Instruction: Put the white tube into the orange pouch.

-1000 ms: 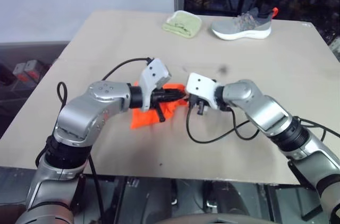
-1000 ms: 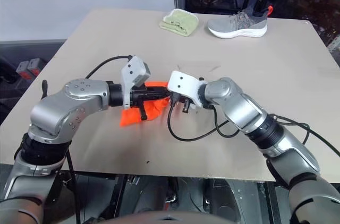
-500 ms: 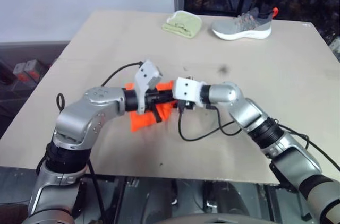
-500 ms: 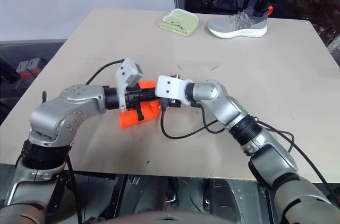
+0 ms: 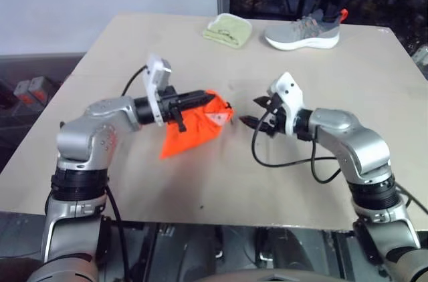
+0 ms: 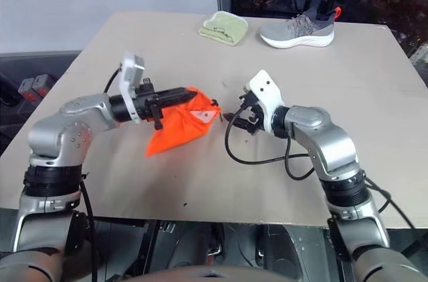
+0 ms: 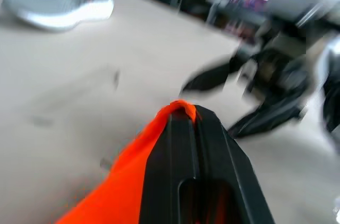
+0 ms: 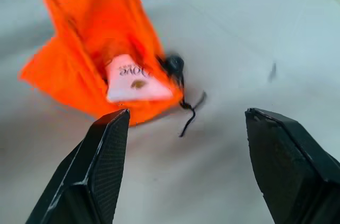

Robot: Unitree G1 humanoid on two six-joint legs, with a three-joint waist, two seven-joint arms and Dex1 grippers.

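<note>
Tan table (image 5: 374,68): shoe (image 5: 304,31), green cloth (image 5: 229,30)

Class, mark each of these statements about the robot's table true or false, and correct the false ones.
1. The left tool is shut on the orange pouch. True.
2. The right tool grips the white tube. False: its jaws stand open and hold nothing.
3. The white tube sits in the mouth of the pouch, its end showing. True.
4. The pouch lies flat on the table. False: its upper edge is lifted by the left tool and it hangs down to the table.
5. A grey shoe stands at the far edge, beside a folded green cloth. True.
</note>
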